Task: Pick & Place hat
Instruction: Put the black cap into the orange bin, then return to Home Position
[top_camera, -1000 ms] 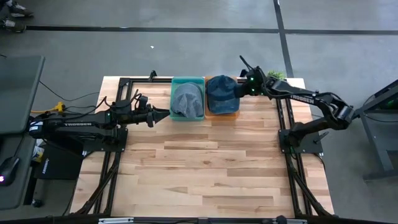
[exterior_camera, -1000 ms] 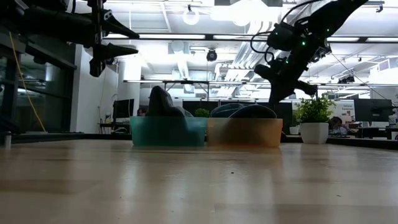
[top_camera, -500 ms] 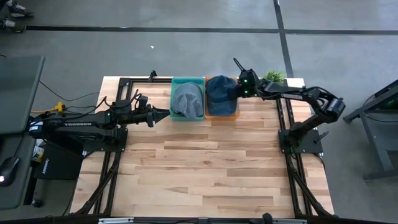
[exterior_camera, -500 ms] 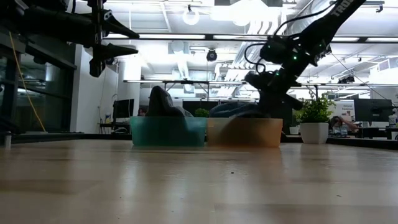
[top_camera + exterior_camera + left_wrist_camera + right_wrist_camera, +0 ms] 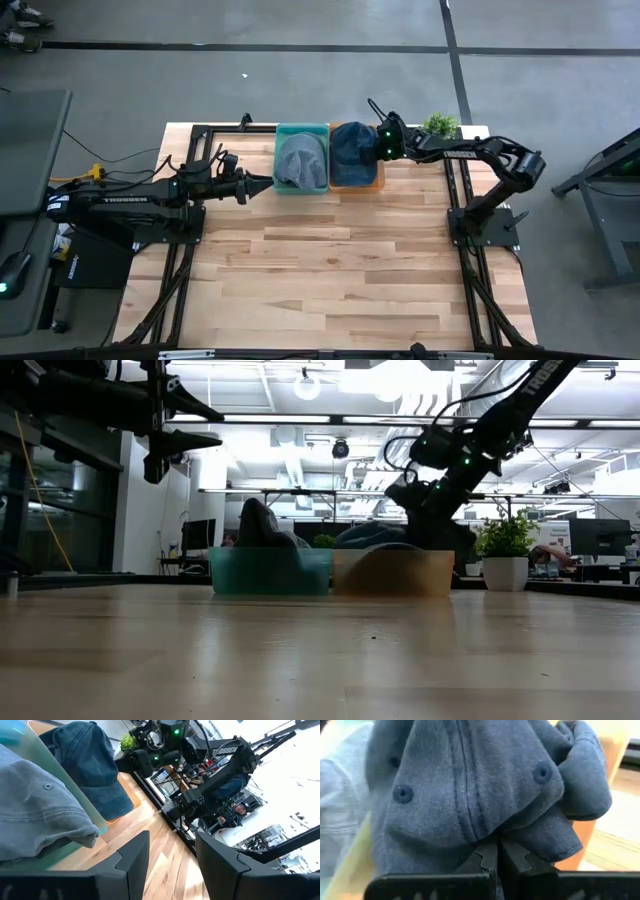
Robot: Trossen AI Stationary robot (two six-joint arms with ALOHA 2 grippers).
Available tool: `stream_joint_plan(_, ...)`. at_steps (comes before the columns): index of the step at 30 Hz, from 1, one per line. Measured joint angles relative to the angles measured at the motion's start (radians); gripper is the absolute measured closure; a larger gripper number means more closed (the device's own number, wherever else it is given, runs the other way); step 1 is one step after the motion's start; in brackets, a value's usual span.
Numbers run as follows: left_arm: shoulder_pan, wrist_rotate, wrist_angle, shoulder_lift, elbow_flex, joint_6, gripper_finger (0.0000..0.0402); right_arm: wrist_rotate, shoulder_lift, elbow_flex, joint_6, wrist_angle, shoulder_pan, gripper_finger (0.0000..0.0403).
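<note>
reading from the near edge outward, the wooden surface (image 5: 330, 270) is butcher-block planking, pale and smooth, with nothing lying on its front half. farther back two shallow bins stand side by side and touching. the teal bin (image 5: 300, 160) is translucent plastic and holds a grey hat (image 5: 299, 163), soft washed cotton, slumped with its crown folded. the orange bin (image 5: 371, 182) next to it, also translucent, holds a blue denim hat (image 5: 470, 785), heavier cloth with stitched panel seams, small eyelets and a curved brim.

the left gripper (image 5: 262, 182) hangs just beside the teal bin with its fingers partly apart and nothing between them; that arm looks to be waiting. the right gripper (image 5: 372, 143) reaches over the orange bin from the right side, its fingers closed tight together right under the crumpled denim; the cloth bunches over the tips, but i cannot tell whether any fold is really pinched.

as a judgement, the task looks nearly done: both hats sit inside bins and none is left on the open surface. what seems left is for the right arm to come clear of the denim hat, which sits a little high and rumpled, with its brim over the bin wall. a small potted plant (image 5: 437, 122) stands at the far corner
</note>
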Motion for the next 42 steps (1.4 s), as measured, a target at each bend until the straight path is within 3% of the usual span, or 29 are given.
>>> stream_joint_plan(6,0.0,0.001,0.0,0.0,0.0,-0.019,0.0243,0.002,0.069,0.004,0.001,0.025,0.006,0.0403)
stream_joint_plan(18,0.0,0.0,0.0,0.0,0.0,-0.019,0.0243,0.029,0.076,0.004,0.006,-0.034,0.005,0.0403)
stream_joint_plan(36,0.0,0.001,0.005,0.0,0.0,-0.022,0.0243,0.058,-0.093,-0.003,-0.01,-0.102,0.015,0.0403)
stream_joint_plan(42,0.0,0.002,0.024,0.0,0.0,-0.014,0.0243,0.062,-0.202,-0.003,-0.026,-0.122,0.049,0.0403)
